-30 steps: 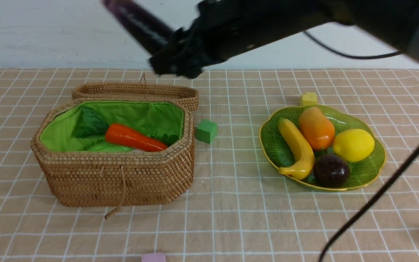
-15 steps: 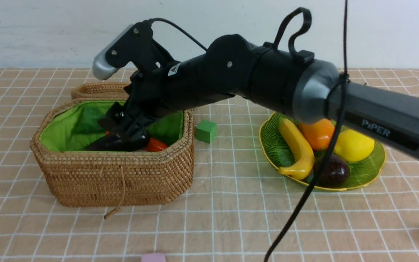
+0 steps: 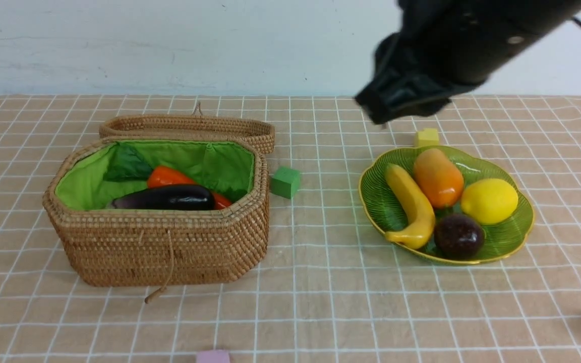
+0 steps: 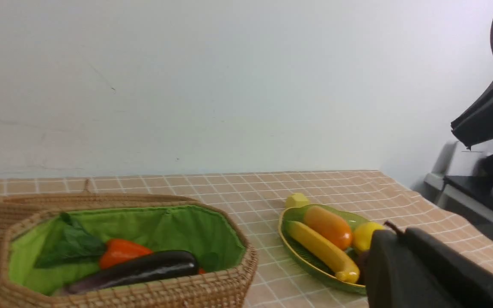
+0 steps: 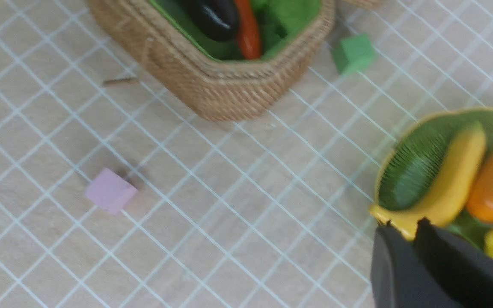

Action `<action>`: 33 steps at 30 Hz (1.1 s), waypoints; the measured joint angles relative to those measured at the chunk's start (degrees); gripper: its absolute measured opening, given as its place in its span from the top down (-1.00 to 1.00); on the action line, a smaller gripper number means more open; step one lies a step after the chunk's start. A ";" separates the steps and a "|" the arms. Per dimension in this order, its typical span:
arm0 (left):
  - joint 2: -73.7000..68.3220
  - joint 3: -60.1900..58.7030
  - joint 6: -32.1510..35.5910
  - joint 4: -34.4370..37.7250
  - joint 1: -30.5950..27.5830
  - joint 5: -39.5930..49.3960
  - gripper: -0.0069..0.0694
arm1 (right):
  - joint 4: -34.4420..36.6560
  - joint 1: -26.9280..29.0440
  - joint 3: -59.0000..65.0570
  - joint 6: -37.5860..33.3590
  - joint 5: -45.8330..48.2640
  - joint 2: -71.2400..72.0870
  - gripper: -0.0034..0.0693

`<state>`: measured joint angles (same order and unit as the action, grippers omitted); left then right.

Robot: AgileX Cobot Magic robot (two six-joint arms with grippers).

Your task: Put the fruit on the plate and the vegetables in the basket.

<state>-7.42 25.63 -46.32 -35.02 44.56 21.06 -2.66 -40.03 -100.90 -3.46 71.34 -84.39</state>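
Beige checked cloth covers the table (image 3: pixel 321 302) from edge to edge, and on it, out at nine o'clock from centre, sits the basket (image 3: pixel 164 247), lid thrown back behind it. Inside, the eggplant (image 3: pixel 167 198) lies along the near wall with the carrot (image 3: pixel 167 176) tucked behind, touching it; any radish or gourd is buried, I can't pick them out. Over at three o'clock, the plate (image 3: pixel 510 242) carries all four: banana (image 3: pixel 411 206), mango (image 3: pixel 438 176), lemon (image 3: pixel 488 200), mangosteen (image 3: pixel 458 235), packed shoulder to shoulder.

Up at one o'clock the right hand (image 3: pixel 401 98) hangs high over the table, carrying nothing, fingers (image 5: pixel 396 265) drawn nearly together with a narrow slit between. The left hand (image 4: pixel 405 256) is pressed closed and empty, held high.

Small stuff: a green cube (image 3: pixel 285 181) just beside the basket, a yellow cube (image 3: pixel 427 136) behind the plate, a pink cube (image 3: pixel 213 357) at six o'clock.

Looks like the sorting's done, folks. The danger now? That right arm swings above the plate, and a low pass could clip the crowded fruit and roll the lemon over that shallow rim.
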 joint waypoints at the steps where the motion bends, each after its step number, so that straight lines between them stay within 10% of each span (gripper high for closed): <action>1: 0.66 -0.37 0.00 0.23 0.00 -0.33 0.78 | -0.64 0.00 0.49 0.37 0.01 1.05 0.75; 14: 8.14 -17.25 -0.14 2.85 0.00 -15.73 0.80 | -3.70 0.00 44.03 26.74 -0.22 40.35 0.86; 33: 8.14 -17.73 -0.14 2.85 0.00 -6.50 0.77 | -5.98 0.00 55.08 28.93 -7.41 50.00 0.81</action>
<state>0.72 7.91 -46.45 -32.17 44.56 14.56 -8.64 -40.03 -45.82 25.48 63.93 -34.38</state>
